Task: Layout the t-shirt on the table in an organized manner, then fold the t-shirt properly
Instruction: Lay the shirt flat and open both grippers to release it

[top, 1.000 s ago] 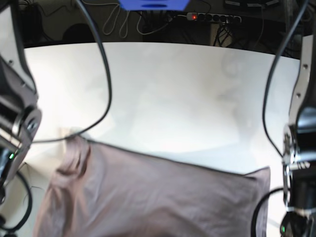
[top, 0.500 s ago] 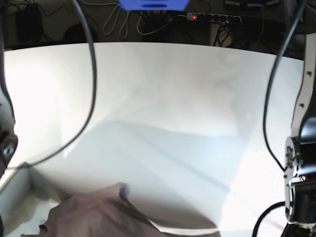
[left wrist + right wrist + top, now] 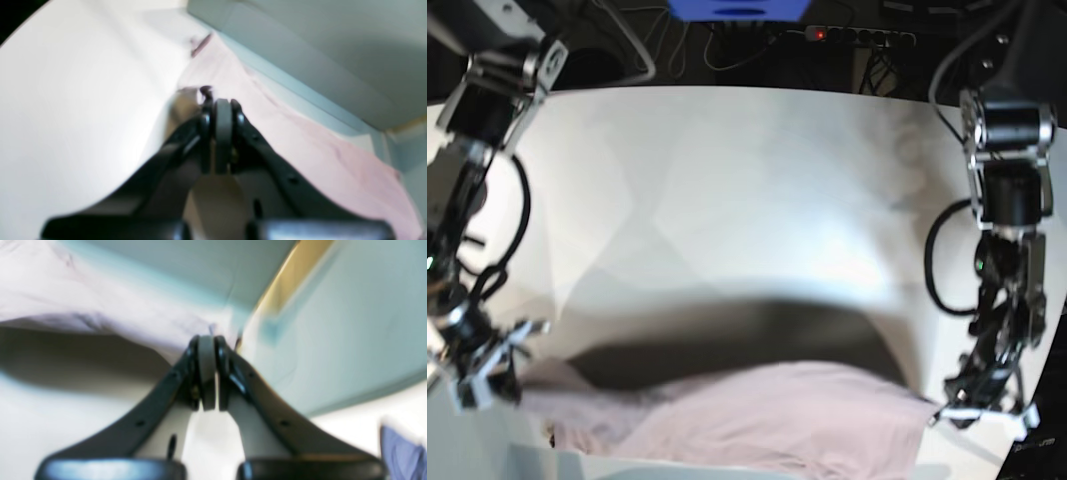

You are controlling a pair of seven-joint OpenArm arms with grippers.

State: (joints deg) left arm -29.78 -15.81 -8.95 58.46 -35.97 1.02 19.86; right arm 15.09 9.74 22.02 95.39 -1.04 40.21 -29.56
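The mauve t-shirt (image 3: 757, 420) hung stretched and rumpled along the table's (image 3: 727, 180) near edge, casting a dark shadow. The left gripper (image 3: 223, 100) pinched one end, the right gripper (image 3: 207, 340) clamped the other.

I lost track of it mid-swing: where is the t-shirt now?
In the base view the t-shirt stretches along the table's near edge, between the left gripper and right gripper.

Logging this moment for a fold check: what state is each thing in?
t-shirt: held by two corners, stretched between the arms, casting a shadow on the table.
left end effector: shut on the t-shirt.
right end effector: shut on the t-shirt.
table: bare ahead of the shirt.
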